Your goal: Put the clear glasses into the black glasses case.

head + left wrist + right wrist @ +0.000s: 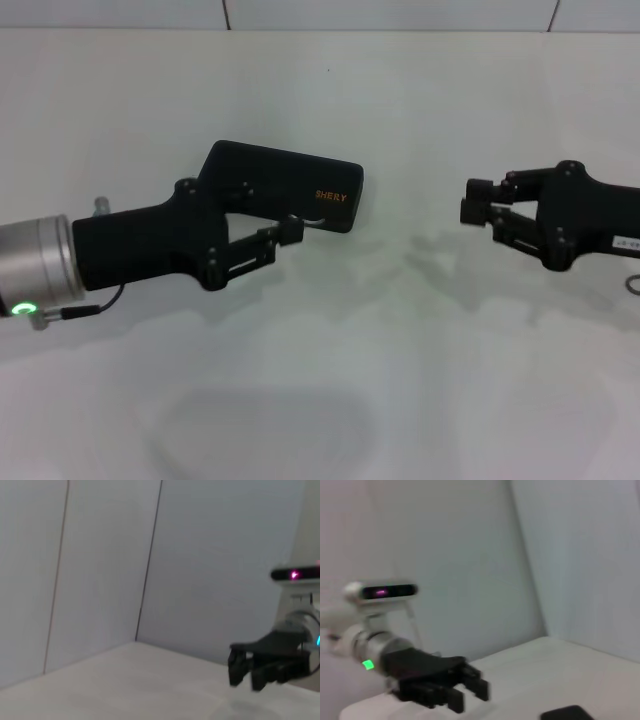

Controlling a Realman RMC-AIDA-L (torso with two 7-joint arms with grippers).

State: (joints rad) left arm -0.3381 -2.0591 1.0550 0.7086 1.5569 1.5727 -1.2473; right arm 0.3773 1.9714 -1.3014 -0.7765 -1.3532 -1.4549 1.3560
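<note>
I see my left claw point(285, 235) hover released over the shut black case point(300, 185) at 12 o'clock, perhaps to open it, while my right claw point(480, 205) waits clenched at 3 o'clock.

Matte black glasses case point(285, 185), orange lettering; smooth white table point(400, 380).

You see matte black rounded-rectangular hard case point(300, 185), closed, lying flat on white surface, tilted slightly, orange "SHERY" lettering facing you. Clear glasses: you cannot make out.
</note>
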